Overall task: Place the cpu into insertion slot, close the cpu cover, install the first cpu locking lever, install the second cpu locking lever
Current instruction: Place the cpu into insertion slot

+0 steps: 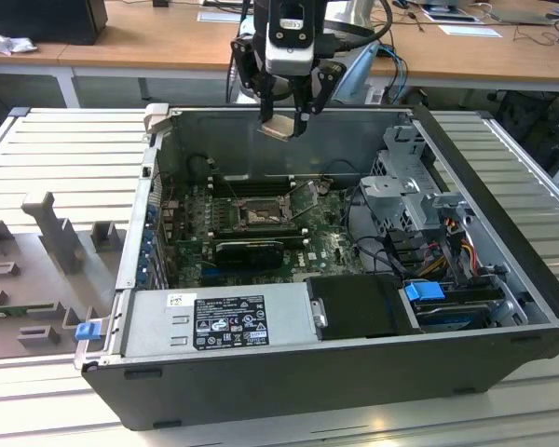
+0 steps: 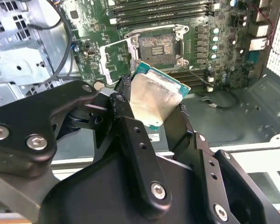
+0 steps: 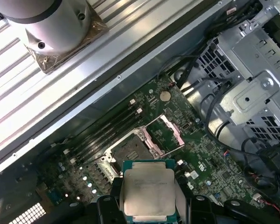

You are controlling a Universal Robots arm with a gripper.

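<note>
The robot arm's black metal hand (image 1: 285, 121) grips the small flat square cpu (image 1: 280, 129), pale silver-beige on top, by two opposite edges, its fingers closed to the chip's width, a hold that looks meant to spare the contact face. The chip hangs high over the opened case, well apart from the square, dark-rimmed insertion slot (image 1: 259, 216) on the green motherboard (image 1: 331, 244). The cpu cover (image 2: 115, 58), a dull silver hinged frame, stands swung open just beside the slot, leaving the socket bare to receive the chip. The dark steel computer case (image 1: 354, 372) lies on its side on the ribbed grey counter (image 1: 56, 158), so the board faces up toward the arm
</note>
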